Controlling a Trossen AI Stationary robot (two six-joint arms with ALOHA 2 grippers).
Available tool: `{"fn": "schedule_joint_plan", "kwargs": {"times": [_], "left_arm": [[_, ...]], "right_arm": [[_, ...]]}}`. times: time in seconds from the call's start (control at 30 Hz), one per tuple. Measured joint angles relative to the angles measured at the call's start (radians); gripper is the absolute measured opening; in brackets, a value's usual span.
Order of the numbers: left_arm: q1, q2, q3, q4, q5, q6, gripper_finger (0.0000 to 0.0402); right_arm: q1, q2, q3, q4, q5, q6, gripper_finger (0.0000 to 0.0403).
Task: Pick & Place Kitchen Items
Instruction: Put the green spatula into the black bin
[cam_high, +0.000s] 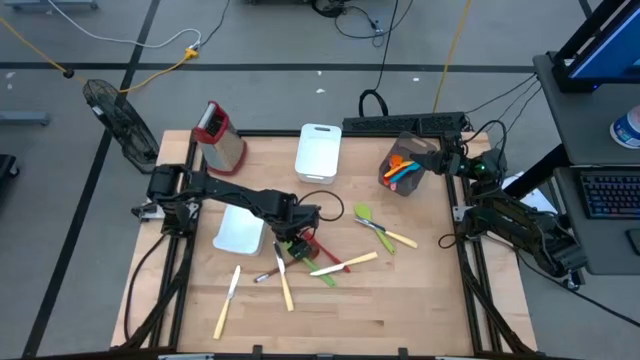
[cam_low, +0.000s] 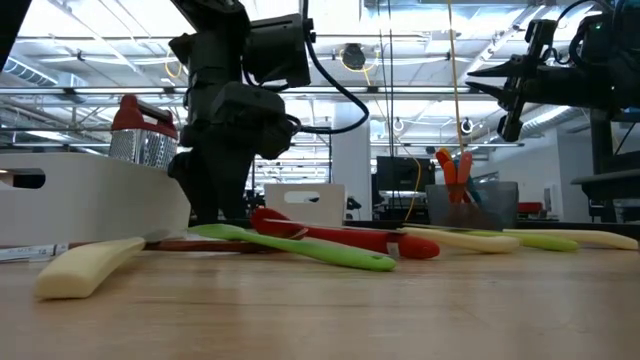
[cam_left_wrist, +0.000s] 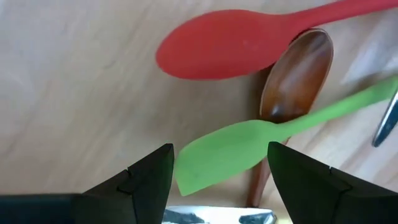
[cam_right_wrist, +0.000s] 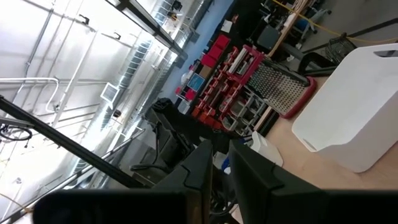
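A heap of kitchen items lies mid-table: a red spoon (cam_left_wrist: 230, 46), a brown wooden spoon (cam_left_wrist: 297, 71) and a green spatula (cam_left_wrist: 224, 152) whose handle crosses the wooden spoon's bowl. My left gripper (cam_left_wrist: 221, 148) points down over the heap, open. Its fingers stand on either side of the spatula's blade, and I see no touch. More cream knives (cam_high: 228, 300) and a green spoon (cam_high: 364, 212) lie flat around the heap. My right gripper (cam_high: 432, 155) is shut and raised at the far right, beside a dark bin (cam_high: 405, 165) holding several utensils.
A white tray (cam_high: 240, 230) lies just left of the heap under my left arm. A metal grater with a red top (cam_high: 222, 140) and a white bin (cam_high: 318, 152) stand at the far edge. Bare wood shows along the near edge.
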Motion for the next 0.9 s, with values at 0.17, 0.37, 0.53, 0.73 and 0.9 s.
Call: {"fn": "schedule_joint_plan", "kwargs": {"times": [0.17,0.37,0.53,0.73,0.9], "left_arm": [[0.002,0.0,0.0,-0.001,-0.001,0.002,0.0266],[0.005,0.0,0.0,-0.001,-0.004,0.003,0.0254],[0.005,0.0,0.0,-0.002,-0.004,0.004,0.0201],[0.006,0.0,0.0,-0.002,-0.018,0.048,0.0164],[0.006,0.0,-0.011,0.0,-0.003,0.083,0.0161]], "right_arm": [[0.0,0.0,0.0,0.0,0.001,0.0,0.0049],[0.0,0.0,0.0,0.0,0.0,-0.003,0.0049],[0.0,0.0,0.0,0.0,0.0,-0.003,0.0049],[0.0,0.0,0.0,0.0,0.0,-0.001,0.0049],[0.0,0.0,0.0,0.0,0.0,-0.001,0.0049]]}}
